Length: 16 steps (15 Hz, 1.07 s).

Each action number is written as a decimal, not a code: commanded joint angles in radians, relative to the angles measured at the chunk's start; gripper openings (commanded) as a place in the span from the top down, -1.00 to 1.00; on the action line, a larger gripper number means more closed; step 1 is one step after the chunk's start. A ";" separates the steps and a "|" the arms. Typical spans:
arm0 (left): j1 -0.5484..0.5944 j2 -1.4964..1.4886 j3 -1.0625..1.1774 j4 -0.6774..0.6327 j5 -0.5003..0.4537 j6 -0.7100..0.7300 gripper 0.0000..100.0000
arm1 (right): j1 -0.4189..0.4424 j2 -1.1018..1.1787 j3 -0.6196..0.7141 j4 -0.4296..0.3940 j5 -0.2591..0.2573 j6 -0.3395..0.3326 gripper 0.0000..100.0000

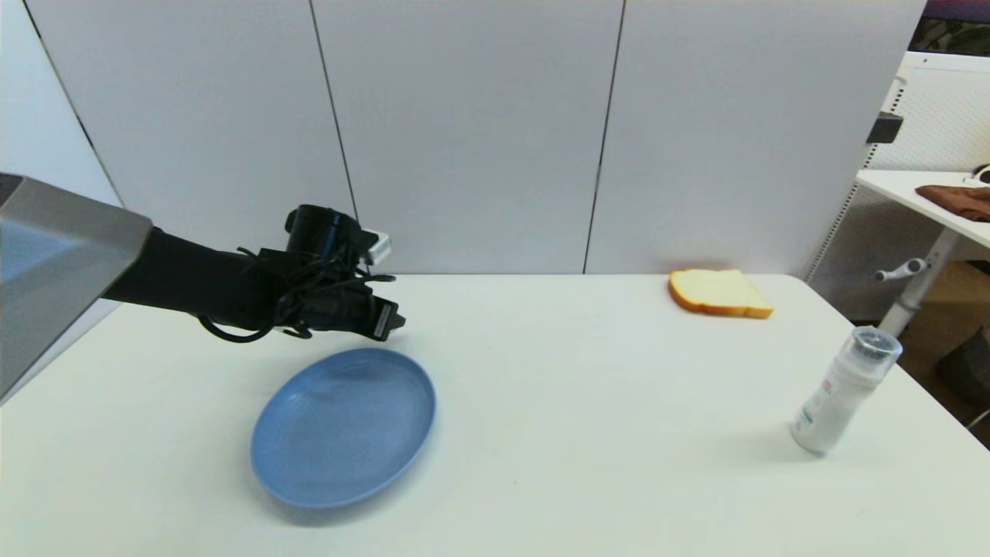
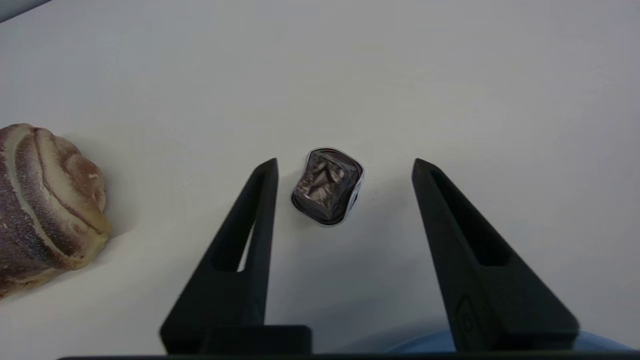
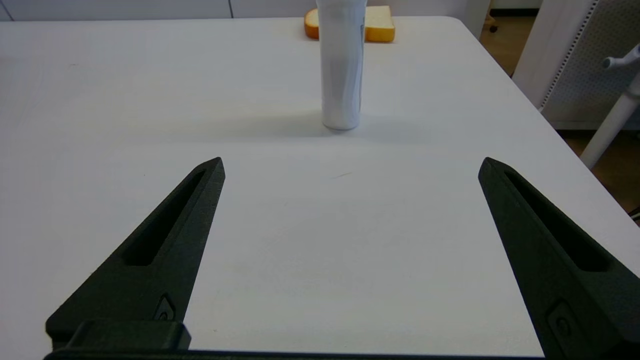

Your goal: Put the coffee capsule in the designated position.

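Straddling the coffee capsule [image 2: 327,186], left gripper [image 2: 345,167] has its matte black tapered fingers [image 2: 250,235] spread apart, nothing gripped; capsule lies on the bare white worktop [image 2: 450,75] between the tips, nearer one finger, touching neither. Capsule: tiny, stubby, dark grey-black, crinkled foil face, thin pale flared rim. Only the left wrist view shows it; in the head view the arm hides it. Same wrist view shows a striped brown bread roll [image 2: 47,205], rounded and ridged, well off to one side, plus a sliver of the blue plate [image 2: 425,345].

Head view: left gripper [image 1: 387,319] hovers at the 12 o'clock edge of the glossy oval blue plate [image 1: 344,425]. Bread slice [image 1: 719,292] at 2 o'clock, white plastic bottle [image 1: 843,394] at 3 o'clock, upright.

Right gripper [image 3: 350,162]: fingers released wide over bare worktop, bottle [image 3: 341,65] ahead.
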 commanded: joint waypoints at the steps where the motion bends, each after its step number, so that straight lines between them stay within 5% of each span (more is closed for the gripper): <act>1: 0.000 -0.033 0.000 -0.007 0.000 0.000 -1.00 | 0.000 0.001 0.000 0.000 0.000 0.000 -1.00; 7: 0.031 -0.378 0.134 -0.003 -0.002 -0.003 -1.00 | 0.000 0.001 0.000 0.000 0.000 0.000 -1.00; 16: 0.109 -1.153 0.836 -0.128 0.000 0.012 -1.00 | 0.000 0.001 0.000 0.000 0.000 0.000 -1.00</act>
